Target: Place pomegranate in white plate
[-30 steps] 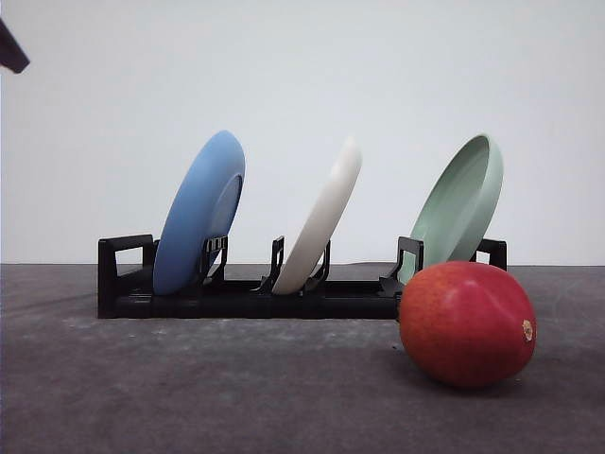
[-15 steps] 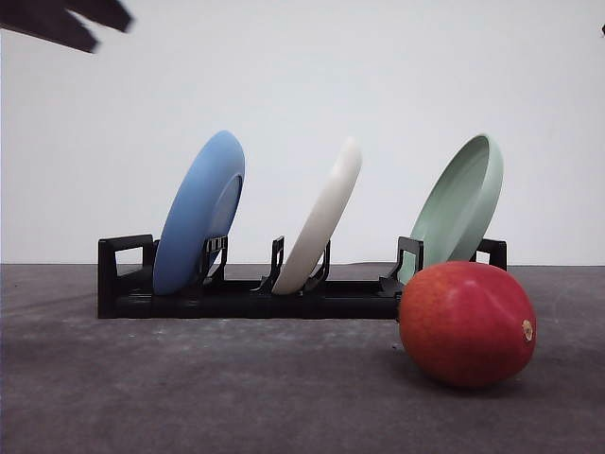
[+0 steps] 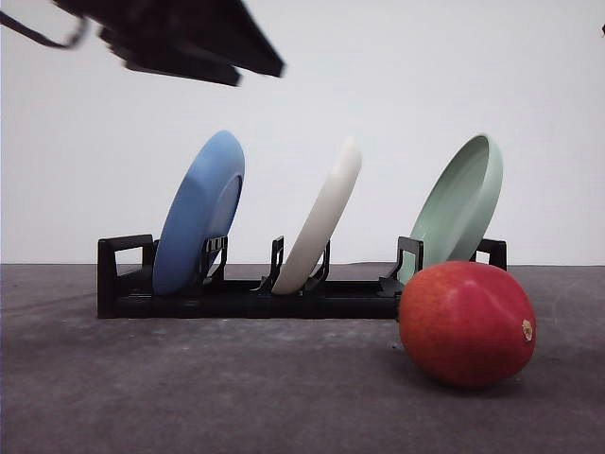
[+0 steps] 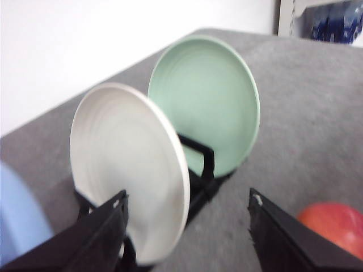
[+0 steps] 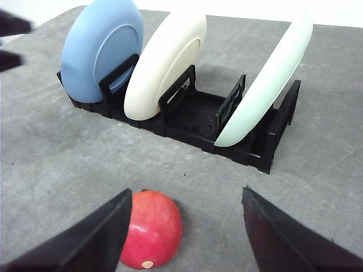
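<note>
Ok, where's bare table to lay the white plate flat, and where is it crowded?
Bare grey table lies in front of the black rack, left of the pomegranate. It is crowded at the rack: the white plate stands tilted between the blue plate and the green plate, and the pomegranate sits near the green plate's end.

Bright, even light w/ soft shadows — left wrist view blurry, left arm motion-smeared in front view.
</note>
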### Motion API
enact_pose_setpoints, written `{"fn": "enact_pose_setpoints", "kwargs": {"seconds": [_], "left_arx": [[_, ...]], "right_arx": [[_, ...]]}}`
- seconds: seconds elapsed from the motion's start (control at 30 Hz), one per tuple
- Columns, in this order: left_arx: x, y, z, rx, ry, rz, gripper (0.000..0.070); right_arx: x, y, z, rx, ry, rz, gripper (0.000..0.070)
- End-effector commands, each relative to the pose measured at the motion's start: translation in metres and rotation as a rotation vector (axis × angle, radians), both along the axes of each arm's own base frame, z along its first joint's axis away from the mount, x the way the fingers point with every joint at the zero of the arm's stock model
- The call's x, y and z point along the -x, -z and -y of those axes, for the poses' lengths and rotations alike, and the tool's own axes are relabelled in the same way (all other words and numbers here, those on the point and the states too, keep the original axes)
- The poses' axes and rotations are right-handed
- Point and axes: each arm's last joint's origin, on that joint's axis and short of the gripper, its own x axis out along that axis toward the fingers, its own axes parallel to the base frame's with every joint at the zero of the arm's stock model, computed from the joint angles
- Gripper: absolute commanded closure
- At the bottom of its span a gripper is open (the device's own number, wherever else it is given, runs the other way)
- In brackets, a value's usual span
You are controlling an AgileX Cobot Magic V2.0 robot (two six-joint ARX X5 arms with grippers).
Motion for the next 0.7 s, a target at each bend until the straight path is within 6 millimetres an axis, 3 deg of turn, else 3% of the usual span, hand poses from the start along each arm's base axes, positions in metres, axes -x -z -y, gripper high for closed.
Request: {"fn": "enact_pose_setpoints", "kwargs": {"seconds": [0.0,0.33,0.67], "left_arx": [[-0.005,-0.002,0.011,0.036,0.003,0.032,0.0306],[-0.034,0.025,0.052,0.029,-0.060,-0.018,0.0307],[-0.065,0.030,0.080,-0.053,-0.161,-0.202,0.0312]], "right_arx": [[0.000,-0.007,0.000,-0.017,-0.001,0.024,0.0311],[0.000,-0.008,0.000,-0.019,-0.001,0.035,0.0311],[-0.001,-0.011,-0.001,-0.026,-0.001,0.062,0.0311]]}}
